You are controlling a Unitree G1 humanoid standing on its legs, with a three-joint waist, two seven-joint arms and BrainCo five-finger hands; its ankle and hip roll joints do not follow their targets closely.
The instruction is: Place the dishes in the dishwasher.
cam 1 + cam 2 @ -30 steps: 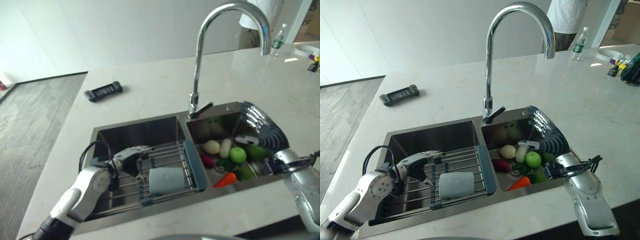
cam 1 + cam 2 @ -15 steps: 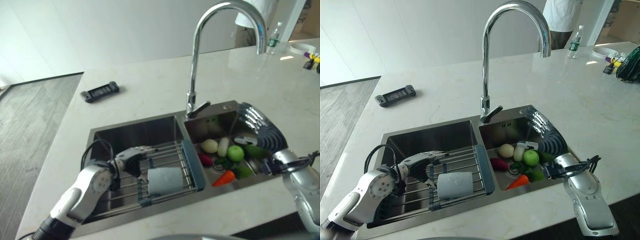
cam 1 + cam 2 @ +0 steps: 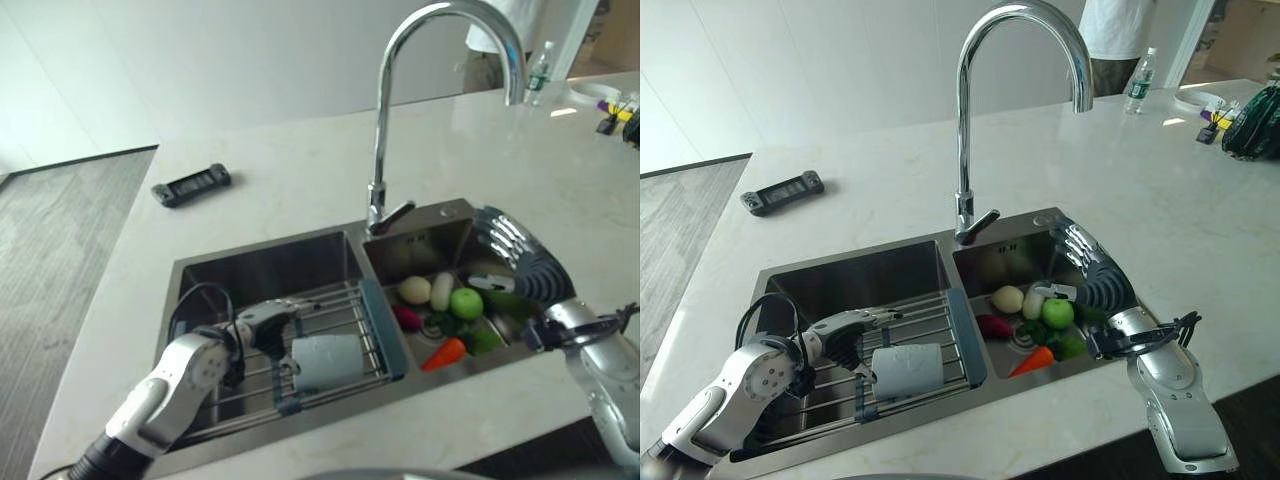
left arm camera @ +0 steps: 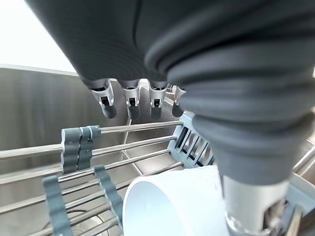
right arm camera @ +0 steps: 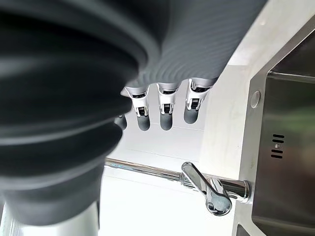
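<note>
Since a second ago, mostly my head camera has shifted; my left robot hand (image 3: 262,322) stays over the rack (image 3: 372,330) beside the cup (image 3: 326,362), fingers straight, holding nothing. My right robot hand (image 3: 1090,275) hangs open above the vegetables. To do well: curl fingers round the cup's wall, lift clear of the bars. Count: one cup, one rack, one carrot (image 3: 443,353), one green apple (image 3: 465,303).
</note>
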